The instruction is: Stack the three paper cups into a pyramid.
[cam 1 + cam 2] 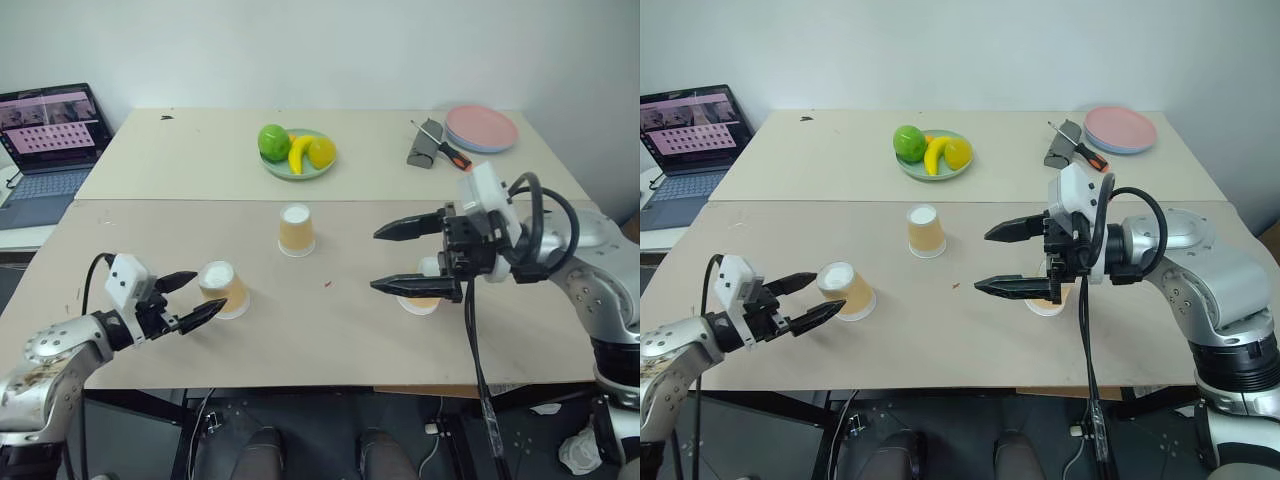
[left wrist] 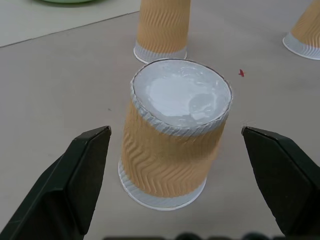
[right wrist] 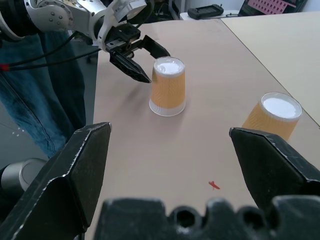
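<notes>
Three paper cups are standing upside down and apart on the beige table [image 1: 330, 340], none of them stacked yet: the left cup [image 1: 223, 289] is sitting near the front on my left side, the middle cup [image 1: 296, 230] is standing farther back toward the table's centre, and the right cup [image 1: 420, 299] is resting mostly hidden behind my right pincer. I am holding my left pincer [image 1: 197, 298] wide open, one black fingertip on either side of the left cup without touching its ribbed orange-tan wall. I am keeping my right pincer [image 1: 392, 259] spread open too, hovering above the table and pointing toward my left, gripping nothing, with the right cup just under its lower finger. Behind the cups, on the rear table, a green plate [image 1: 282, 168] is carrying a green apple [image 1: 273, 141], a banana [image 1: 300, 153] and a lemon [image 1: 321, 151]. Farther to my right, a screwdriver [image 1: 441, 144] is lying beside a pink plate stacked on a blue plate. An open laptop [image 1: 48, 150] is sitting off to my far left.
</notes>
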Motion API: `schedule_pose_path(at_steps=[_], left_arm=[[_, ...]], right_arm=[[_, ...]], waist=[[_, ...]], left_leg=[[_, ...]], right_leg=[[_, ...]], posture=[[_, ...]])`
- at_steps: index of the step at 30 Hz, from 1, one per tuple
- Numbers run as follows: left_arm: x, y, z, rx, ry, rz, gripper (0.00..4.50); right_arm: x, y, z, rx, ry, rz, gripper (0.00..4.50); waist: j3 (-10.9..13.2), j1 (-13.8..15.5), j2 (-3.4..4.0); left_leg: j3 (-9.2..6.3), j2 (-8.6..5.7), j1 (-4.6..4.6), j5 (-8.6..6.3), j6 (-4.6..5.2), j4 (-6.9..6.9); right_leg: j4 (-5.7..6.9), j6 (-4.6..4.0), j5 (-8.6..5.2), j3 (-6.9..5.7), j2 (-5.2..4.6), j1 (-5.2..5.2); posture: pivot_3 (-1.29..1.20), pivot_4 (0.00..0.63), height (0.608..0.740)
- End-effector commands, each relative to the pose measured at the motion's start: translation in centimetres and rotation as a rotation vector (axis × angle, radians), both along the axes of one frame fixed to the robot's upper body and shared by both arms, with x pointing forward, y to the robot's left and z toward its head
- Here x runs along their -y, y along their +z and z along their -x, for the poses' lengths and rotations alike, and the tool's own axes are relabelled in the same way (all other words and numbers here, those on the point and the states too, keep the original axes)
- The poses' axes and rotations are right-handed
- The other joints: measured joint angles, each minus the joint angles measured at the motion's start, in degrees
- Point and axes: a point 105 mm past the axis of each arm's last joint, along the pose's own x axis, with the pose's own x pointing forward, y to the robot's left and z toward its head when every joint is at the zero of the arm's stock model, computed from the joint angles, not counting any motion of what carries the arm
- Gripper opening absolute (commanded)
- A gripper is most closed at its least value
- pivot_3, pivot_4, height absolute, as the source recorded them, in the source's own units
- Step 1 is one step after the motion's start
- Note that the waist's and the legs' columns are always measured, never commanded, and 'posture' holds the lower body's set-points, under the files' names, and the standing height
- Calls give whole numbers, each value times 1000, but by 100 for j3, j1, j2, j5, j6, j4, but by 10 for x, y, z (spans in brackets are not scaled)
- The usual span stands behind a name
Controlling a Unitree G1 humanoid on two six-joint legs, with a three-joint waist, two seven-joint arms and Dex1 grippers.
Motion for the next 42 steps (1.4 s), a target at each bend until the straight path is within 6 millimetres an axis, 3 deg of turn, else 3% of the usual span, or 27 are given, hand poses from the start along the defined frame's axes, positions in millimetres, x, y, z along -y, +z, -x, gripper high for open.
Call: schedule_pose_path(at_steps=[1, 8, 17, 23, 29, 33, 39, 42], left_arm=[[5, 8, -10, 51, -40, -24, 4500], [26, 6, -20, 65, -151, -50, 4500], [27, 8, -26, 77, -176, -84, 4500], [27, 9, -26, 89, -175, -81, 2713], [32, 8, -24, 95, -200, -106, 2618], [58, 21, -31, 141, -286, -71, 2618], [126, 48, -48, 211, -502, 7, 2618], [149, 50, -54, 224, -581, -16, 2618]], right_arm=[[2, 14, 10, 48, 3, -12, 4433], [2, 16, 15, 57, -19, -17, 4433], [1, 13, 14, 61, -50, -23, 4433], [2, 10, 10, 63, -67, -14, 4500], [1, 9, 9, 62, -64, -13, 4500], [2, 8, 6, 66, -83, -11, 4500], [4, 7, 4, 71, -106, -6, 4500], [5, 5, 3, 72, -116, -4, 4500]], waist=[[0, 15, 0], [0, 31, 0], [0, 42, 0], [0, 40, 0], [0, 38, 0], [0, 64, -1], [2, 114, -5], [2, 87, -6]], left_leg=[[0, 0, 0, 0, 0, 0], [0, 0, 2, 0, 0, 0], [0, 0, 1, 0, 0, 1], [-1, 0, 0, 0, 0, 1], [0, 0, 1, 0, 0, 2], [0, -1, 1, 0, 0, 3], [-8, -8, -20, 0, 0, 23], [-10, -8, -23, 0, 1, 20]], right_leg=[[0, 0, 0, -1, 0, 0], [3, 0, 0, -1, 0, 0], [3, 0, 0, -1, 0, 1], [4, 0, 0, -1, 0, 0], [4, 0, 0, -1, 0, 0], [4, 0, 0, -1, 0, 1], [2, 1, 1, -13, -2, 1], [2, 1, 0, -13, -2, -2]], posture=[[0, 150, 740], [0, 150, 740], [0, 150, 740], [0, 150, 740], [0, 150, 740], [0, 150, 740], [0, 150, 740], [0, 150, 740]])
